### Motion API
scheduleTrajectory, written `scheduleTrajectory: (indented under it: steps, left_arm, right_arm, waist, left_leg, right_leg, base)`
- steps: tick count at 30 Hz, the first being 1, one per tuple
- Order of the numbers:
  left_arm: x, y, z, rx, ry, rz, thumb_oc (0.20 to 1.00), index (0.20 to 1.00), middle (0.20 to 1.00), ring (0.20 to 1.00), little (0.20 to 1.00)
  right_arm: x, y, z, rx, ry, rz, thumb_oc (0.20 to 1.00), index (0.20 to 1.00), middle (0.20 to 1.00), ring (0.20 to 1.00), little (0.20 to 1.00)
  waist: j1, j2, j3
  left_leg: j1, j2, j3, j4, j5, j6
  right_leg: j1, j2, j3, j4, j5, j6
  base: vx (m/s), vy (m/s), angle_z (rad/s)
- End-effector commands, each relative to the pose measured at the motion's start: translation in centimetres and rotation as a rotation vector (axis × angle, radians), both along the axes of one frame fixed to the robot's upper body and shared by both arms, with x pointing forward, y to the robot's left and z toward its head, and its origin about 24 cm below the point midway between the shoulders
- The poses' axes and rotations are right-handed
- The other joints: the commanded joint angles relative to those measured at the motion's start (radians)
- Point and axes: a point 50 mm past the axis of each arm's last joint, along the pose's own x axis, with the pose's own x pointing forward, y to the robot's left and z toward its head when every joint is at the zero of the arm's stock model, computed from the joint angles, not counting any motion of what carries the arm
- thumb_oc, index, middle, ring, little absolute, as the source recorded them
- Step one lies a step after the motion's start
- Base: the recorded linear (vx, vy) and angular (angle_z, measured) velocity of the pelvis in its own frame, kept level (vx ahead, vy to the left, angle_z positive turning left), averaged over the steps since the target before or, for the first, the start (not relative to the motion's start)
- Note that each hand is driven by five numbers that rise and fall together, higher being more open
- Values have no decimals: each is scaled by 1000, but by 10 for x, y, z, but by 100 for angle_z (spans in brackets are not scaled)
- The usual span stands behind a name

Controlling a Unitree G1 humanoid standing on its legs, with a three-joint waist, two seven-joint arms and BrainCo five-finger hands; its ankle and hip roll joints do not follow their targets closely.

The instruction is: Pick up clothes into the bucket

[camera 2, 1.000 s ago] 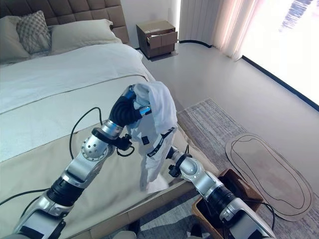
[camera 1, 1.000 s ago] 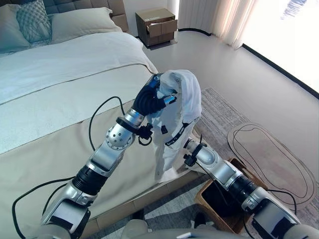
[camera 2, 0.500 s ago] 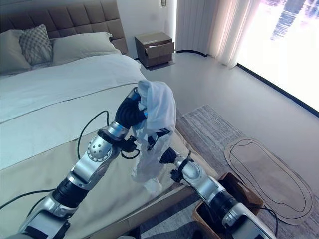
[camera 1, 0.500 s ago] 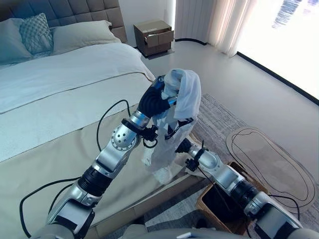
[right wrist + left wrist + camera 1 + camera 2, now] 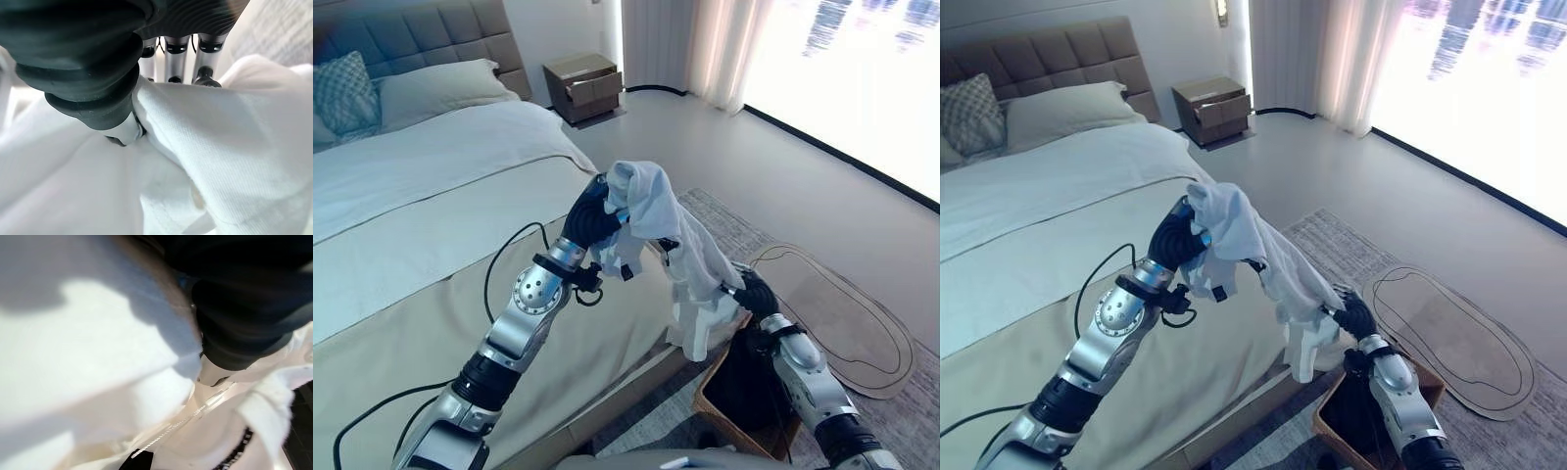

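garment: white top (image 5: 651, 211) is off the bed (image 5: 421, 225), stretched in the air between both hands, lower end hanging just above the bucket (image 5: 720, 397)
left hand: (image 5: 592, 213) raised over the bed edge, fingers closed on the upper bunch of cloth
right hand: (image 5: 1353, 315) low, just above the bucket rim, pinching the lower part; wrist view shows thumb (image 5: 120, 129) and fingers (image 5: 173, 61) clamped on fabric
progress: pick done, drop not yet; black cloth visible inside the bucket
left: carry cloth over the opening, release both hands
edges: bed corner sits close beside the bucket; hem could snag the rim
room: rug (image 5: 749, 245) and floor to the robot's right lie open; nightstand (image 5: 579, 86) well apart
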Motion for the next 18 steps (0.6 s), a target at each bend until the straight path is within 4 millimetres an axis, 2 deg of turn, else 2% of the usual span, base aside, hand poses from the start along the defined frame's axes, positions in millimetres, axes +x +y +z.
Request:
scheduleTrajectory:
  steps: [1, 2, 3, 4, 5, 6, 7, 8, 9, 10, 12, 14, 18]
  left_arm:
    - [12, 20, 7, -7, -66, 112, 200, 200, 200, 200, 200]
    - [14, 20, -8, 23, -14, 133, 200, 200, 200, 200, 200]
    - [16, 18, -46, 103, 120, 163, 200, 200, 200, 200, 200]
    - [15, 16, -62, 158, 165, 170, 200, 200, 200, 200, 200]
    - [15, 15, -62, 158, 164, 169, 200, 200, 200, 200, 200]
    - [14, 13, -77, 188, 219, 171, 200, 200, 200, 200, 200]
    - [9, 8, -108, 248, 336, 167, 200, 200, 200, 200, 200]
    - [10, 7, -108, 248, 335, 167, 216, 216, 216, 216, 216]
    - [5, 2, -125, 309, 385, 147, 1000, 1000, 1000, 1000, 1000]
    - [6, 1, -125, 309, 385, 147, 1000, 1000, 1000, 1000, 1000]
    - [2, -6, -140, 374, 433, 115, 1000, 1000, 1000, 1000, 1000]
    - [2, -14, -140, 412, 422, 64, 1000, 1000, 1000, 1000, 1000]
    - [0, -15, -137, 411, 411, 31, 1000, 1000, 1000, 1000, 1000]
  right_arm:
    - [5, -13, 28, 96, -177, -126, 200, 200, 200, 200, 200]
    - [5, -14, 27, 112, -179, -145, 200, 200, 200, 200, 200]
    - [4, -16, 27, 128, -186, -176, 200, 200, 200, 200, 200]
    - [3, -17, 28, 123, -195, -189, 200, 200, 200, 200, 200]
    - [3, -18, 28, 122, -195, -190, 200, 200, 200, 200, 200]
    - [2, -19, 30, 119, -200, -199, 200, 200, 200, 200, 200]
    - [1, -19, 30, 142, -208, -215, 200, 200, 200, 200, 200]
    - [0, -20, 30, 141, -208, -215, 200, 200, 200, 200, 200]
    - [0, -19, 32, 154, -220, -223, 200, 200, 200, 200, 200]
    - [0, -20, 32, 154, -220, -224, 200, 200, 200, 200, 200]
    - [1, -19, 34, 177, -231, -227, 200, 200, 200, 200, 200]
    - [1, -20, 40, 211, -254, -220, 200, 200, 200, 200, 200]
    - [-3, -23, 44, 209, -267, -212, 200, 200, 200, 200, 200]
  waist:
    - [-12, -51, -27]
    - [-16, -52, -27]
    - [-25, -53, -26]
    - [-29, -54, -25]
    - [-27, -53, -25]
    - [-31, -53, -25]
    - [-44, -53, -24]
    - [-43, -52, -24]
    - [-56, -51, -21]
    - [-55, -51, -21]
    - [-68, -48, -17]
    - [-84, -34, 1]
    - [-108, -26, 26]
  left_leg:
    - [-43, 7, 21, 60, -23, 19]
    - [-41, 8, 26, 63, -26, 21]
    - [-39, 8, 35, 69, -32, 25]
    - [-45, 7, 40, 74, -25, 28]
    - [-44, 7, 42, 74, -26, 28]
    - [-43, 6, 45, 75, -27, 29]
    - [-34, 6, 51, 76, -39, 30]
    - [-33, 6, 51, 76, -39, 30]
    - [-32, 5, 57, 79, -44, 32]
    - [-32, 5, 57, 80, -44, 32]
    - [-34, 1, 63, 96, -54, 36]
    - [-40, -10, 66, 112, -61, 46]
    - [-39, -12, 66, 113, -57, 48]
  right_leg:
    - [35, -24, -11, 12, -22, 25]
    - [33, -24, -4, 12, -21, 25]
    - [29, -26, 10, 14, -19, 26]
    - [21, -28, 17, 19, -14, 26]
    - [20, -28, 19, 20, -14, 26]
    - [18, -29, 24, 22, -14, 27]
    - [21, -31, 31, 27, -20, 28]
    - [20, -32, 31, 28, -21, 28]
    - [17, -35, 37, 32, -21, 30]
    - [17, -35, 38, 32, -21, 30]
    - [10, -41, 48, 46, -23, 32]
    - [-23, -59, 68, 121, -45, 37]
    - [-53, -61, 88, 195, -75, 38]
  base:
    - [-10, 4, -24]
    - [20, -8, -18]
    - [-49, 4, -15]
    - [-47, 7, -25]
    - [-40, 7, -27]
    - [23, -2, -24]
    - [23, -2, -11]
    - [28, 0, -13]
    - [2, 3, -14]
    - [-3, 7, -15]
    - [-9, 18, -9]
    - [-37, 66, -4]
    - [-41, 38, -5]
